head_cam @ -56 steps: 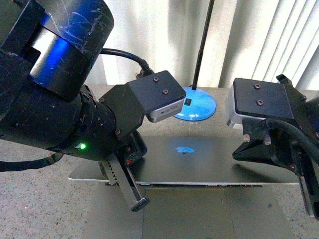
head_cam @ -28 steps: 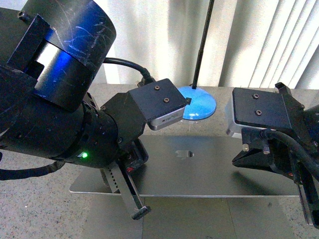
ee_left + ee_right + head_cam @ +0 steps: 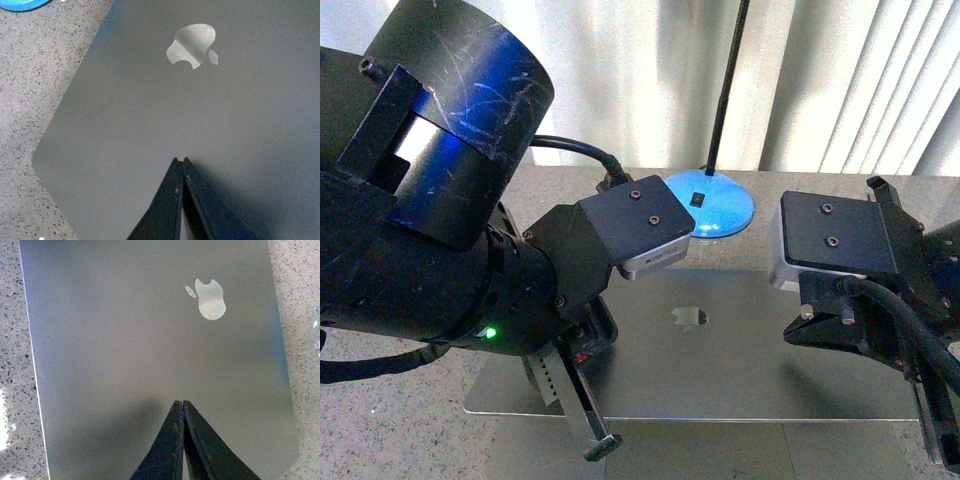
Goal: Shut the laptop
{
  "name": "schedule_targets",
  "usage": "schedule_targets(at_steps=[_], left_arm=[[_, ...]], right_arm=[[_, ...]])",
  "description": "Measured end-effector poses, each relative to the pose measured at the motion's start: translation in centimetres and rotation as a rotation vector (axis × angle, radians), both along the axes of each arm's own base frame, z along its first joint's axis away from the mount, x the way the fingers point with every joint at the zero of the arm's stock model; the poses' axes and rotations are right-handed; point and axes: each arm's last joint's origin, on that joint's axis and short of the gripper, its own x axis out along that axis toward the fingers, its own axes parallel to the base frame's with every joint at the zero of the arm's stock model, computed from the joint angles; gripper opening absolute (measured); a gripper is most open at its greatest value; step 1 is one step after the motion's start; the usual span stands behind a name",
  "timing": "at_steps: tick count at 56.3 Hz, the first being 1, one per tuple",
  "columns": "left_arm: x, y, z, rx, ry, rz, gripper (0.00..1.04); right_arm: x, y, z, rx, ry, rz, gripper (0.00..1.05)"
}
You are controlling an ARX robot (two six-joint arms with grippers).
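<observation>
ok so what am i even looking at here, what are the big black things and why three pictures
The big black shapes are two robot arms, seen from a camera on the robot's body. The other two pictures come from cameras on each wrist. The left gripper and right gripper are both shut and hold nothing; their tips point at the lid of a silver laptop, which is still partly open. It lies on a speckled table, with a blue lamp base behind.

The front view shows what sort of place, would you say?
Probably an office or lab desk by a window: speckled stone-like tabletop, vertical blinds behind, a blue lamp base, a laptop.
</observation>
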Motion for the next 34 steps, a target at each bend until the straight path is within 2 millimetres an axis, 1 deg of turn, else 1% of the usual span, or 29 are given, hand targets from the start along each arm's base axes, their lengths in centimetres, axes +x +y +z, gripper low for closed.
schedule_targets(at_steps=[9, 16, 34], left_arm=[[-0.2, 0.0, -0.5, -0.008, 0.008, 0.002, 0.04], [-0.5, 0.1, -1.3, -0.016, 0.026, 0.003, 0.04], [-1.2, 0.5, -3.3, -0.022, 0.066, 0.014, 0.04]], right_arm=[[-0.1, 0.1, -0.5, -0.002, 0.007, 0.002, 0.03], [-0.4, 0.1, -1.7, -0.010, 0.029, 0.002, 0.03], [-0.9, 0.1, -3.5, -0.012, 0.069, -0.011, 0.03]])
